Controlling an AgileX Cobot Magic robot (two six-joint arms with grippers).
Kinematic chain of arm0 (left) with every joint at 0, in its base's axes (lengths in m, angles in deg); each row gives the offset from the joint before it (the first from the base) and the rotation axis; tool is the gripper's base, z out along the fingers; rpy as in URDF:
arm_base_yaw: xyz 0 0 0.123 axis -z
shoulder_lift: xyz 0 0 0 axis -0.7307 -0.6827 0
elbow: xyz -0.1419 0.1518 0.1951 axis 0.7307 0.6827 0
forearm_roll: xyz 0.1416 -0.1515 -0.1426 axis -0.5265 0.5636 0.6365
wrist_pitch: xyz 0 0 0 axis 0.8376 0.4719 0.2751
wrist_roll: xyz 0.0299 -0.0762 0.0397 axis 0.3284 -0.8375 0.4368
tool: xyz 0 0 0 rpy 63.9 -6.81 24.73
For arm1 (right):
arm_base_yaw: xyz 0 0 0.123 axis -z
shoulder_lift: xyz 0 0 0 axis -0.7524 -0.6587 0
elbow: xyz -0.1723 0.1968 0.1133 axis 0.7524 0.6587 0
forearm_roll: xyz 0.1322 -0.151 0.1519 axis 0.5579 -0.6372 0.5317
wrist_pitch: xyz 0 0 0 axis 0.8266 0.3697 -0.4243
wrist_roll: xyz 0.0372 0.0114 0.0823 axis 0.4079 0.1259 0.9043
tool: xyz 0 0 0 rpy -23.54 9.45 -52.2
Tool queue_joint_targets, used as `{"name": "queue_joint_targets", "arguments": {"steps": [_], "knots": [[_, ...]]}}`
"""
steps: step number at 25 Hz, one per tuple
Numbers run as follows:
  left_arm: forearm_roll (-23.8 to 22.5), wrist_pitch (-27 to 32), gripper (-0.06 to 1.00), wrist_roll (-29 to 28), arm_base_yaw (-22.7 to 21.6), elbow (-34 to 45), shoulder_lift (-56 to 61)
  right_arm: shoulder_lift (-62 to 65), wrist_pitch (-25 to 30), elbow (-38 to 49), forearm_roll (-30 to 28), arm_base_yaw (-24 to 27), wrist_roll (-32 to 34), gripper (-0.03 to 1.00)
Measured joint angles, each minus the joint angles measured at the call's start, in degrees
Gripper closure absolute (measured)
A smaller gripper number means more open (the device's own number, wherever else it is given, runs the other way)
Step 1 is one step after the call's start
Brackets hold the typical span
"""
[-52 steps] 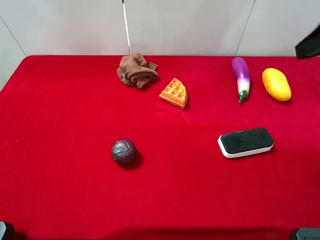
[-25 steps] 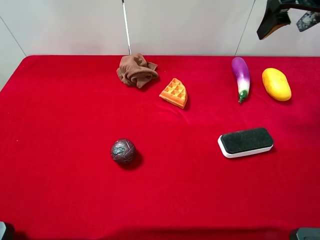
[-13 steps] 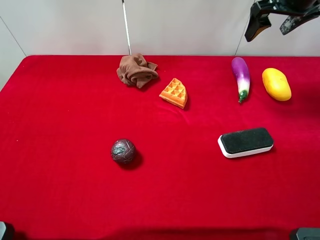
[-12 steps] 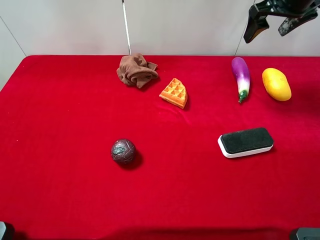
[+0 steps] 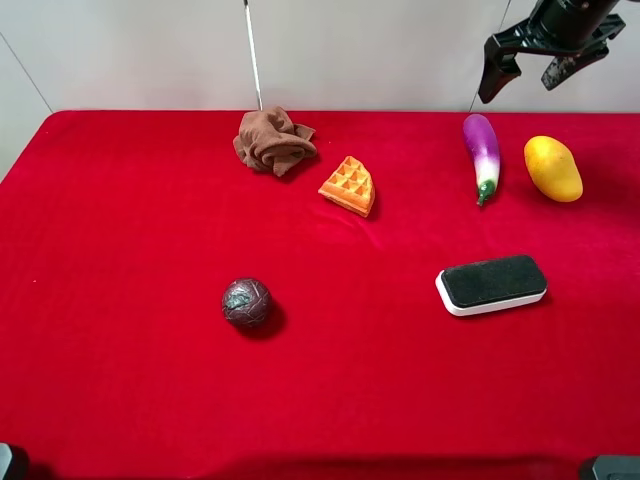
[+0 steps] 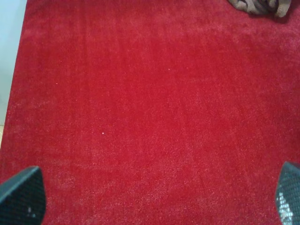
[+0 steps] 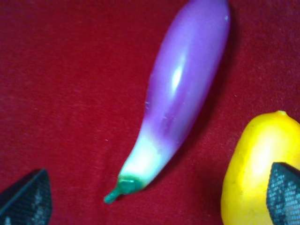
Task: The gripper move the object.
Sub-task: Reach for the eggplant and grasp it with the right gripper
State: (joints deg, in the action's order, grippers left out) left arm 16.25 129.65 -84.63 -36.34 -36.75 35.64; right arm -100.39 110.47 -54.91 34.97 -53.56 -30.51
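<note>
The object, a glossy purple eggplant [image 5: 482, 150] fading to white at its green stem, lies on the red cloth at the back right, stem toward the front. My right gripper [image 5: 523, 73] hangs open in the air above and just behind it, touching nothing. The right wrist view looks straight down on the eggplant [image 7: 185, 93], which lies between the two black fingertips [image 7: 26, 199] at the frame's corners. In the left wrist view the left gripper [image 6: 154, 199] stands open over bare red cloth with its fingertips [image 6: 21, 197] far apart.
A yellow mango [image 5: 553, 168] lies close to the right of the eggplant. A black-topped eraser [image 5: 492, 284] sits in front of it. A waffle piece [image 5: 349, 185], a crumpled brown cloth [image 5: 273, 141] and a dark ball [image 5: 247, 302] lie further left on the red table [image 5: 120, 220].
My right gripper has come in from the upper right and moved left and down toward the eggplant. Nothing on the table has moved.
</note>
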Motion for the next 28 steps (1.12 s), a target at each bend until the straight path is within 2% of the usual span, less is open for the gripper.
{"name": "queue_joint_targets", "arguments": {"steps": [6, 28], "knots": [[0.00, 0.00, -0.03, 0.00, 0.00, 0.00, 0.00, -2.54, -0.10, -0.10, -0.34, 1.33, -0.80, 0.27], [0.00, 0.00, -0.03, 0.00, 0.00, 0.00, 0.00, -12.52, -3.40, -0.10, 2.36, 1.33, -3.36, 0.27]]}}
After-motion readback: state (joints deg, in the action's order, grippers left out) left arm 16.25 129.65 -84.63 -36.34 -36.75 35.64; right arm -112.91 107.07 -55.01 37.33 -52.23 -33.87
